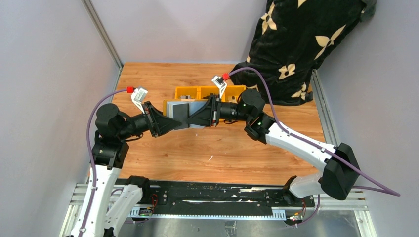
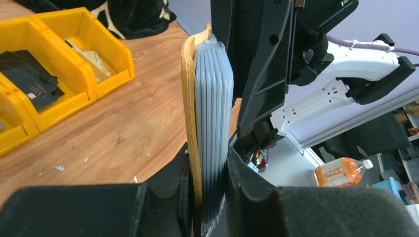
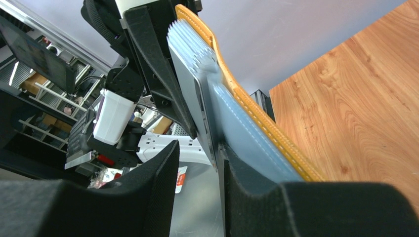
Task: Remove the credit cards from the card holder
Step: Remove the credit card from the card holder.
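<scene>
"VIP" on black card [image 2: 35,89] in yellow bin [image 2: 64,111]

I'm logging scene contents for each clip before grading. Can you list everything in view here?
card holder: one, tan outside with grey ribbed pockets, held above the table between both hands
credit cards: cannot be told from the pockets
bins: at least three, yellow, far middle of the table
flat black items: a few, in one bin
cloth: one, black with cream flowers, far right corner
bottle: one, orange label, off the table
table: one, light wood
left hand: black, clamped on one end of the card holder
right hand: black, astride the grey pockets, gap on one side
</scene>
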`<action>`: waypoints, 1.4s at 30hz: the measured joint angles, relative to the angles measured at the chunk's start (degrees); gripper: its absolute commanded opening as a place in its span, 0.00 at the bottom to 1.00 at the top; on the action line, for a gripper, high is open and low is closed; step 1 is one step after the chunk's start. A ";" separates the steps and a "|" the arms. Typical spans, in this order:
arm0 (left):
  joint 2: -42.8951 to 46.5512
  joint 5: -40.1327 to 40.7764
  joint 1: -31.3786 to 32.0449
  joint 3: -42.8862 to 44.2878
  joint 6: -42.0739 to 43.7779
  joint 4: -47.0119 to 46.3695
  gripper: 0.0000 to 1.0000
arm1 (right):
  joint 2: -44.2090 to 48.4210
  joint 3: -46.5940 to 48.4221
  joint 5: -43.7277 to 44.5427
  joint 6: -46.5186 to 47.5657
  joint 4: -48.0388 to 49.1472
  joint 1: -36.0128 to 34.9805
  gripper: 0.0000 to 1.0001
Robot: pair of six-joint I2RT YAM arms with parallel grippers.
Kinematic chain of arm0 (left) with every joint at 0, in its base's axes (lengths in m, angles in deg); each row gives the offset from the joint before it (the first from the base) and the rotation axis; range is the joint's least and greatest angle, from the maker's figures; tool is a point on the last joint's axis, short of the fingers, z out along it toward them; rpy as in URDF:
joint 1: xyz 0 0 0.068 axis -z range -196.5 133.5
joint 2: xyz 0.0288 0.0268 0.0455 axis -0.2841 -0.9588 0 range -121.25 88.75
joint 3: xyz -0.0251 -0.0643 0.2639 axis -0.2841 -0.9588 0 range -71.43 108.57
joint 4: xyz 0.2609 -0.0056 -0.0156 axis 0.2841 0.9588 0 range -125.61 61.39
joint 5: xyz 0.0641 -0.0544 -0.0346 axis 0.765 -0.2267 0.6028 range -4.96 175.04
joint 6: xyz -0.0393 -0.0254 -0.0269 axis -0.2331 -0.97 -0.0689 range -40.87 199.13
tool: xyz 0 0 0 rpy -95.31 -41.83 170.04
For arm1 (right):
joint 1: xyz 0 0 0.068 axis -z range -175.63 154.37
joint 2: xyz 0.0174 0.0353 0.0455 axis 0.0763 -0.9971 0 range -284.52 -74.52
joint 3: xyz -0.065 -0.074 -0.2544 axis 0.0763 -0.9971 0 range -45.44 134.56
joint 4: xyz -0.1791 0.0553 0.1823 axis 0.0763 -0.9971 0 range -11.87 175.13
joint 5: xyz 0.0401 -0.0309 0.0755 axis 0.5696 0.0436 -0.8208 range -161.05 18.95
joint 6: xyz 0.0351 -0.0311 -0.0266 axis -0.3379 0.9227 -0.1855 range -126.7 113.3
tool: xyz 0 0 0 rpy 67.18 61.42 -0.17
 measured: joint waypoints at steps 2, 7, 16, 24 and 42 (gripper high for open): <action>-0.31 -0.15 -0.22 -0.07 0.00 0.17 0.14 | -0.55 0.00 0.42 -0.09 -0.02 0.00 0.22; -0.48 -1.73 -0.61 -0.46 -1.46 -1.38 0.37 | -0.70 -0.04 1.01 -0.42 0.26 0.02 0.09; -0.79 -11.67 0.02 -3.26 -10.64 -10.86 0.61 | -0.96 -1.66 -0.96 -2.97 6.43 -1.42 0.00; -1.11 -14.69 0.02 -3.58 -16.28 -16.83 0.51 | -0.33 -2.60 -1.46 -3.08 9.11 -2.08 0.00; -1.90 -17.55 0.28 -3.34 -19.04 -18.32 0.34 | 5.90 -7.85 -0.85 -1.53 8.48 -1.97 0.00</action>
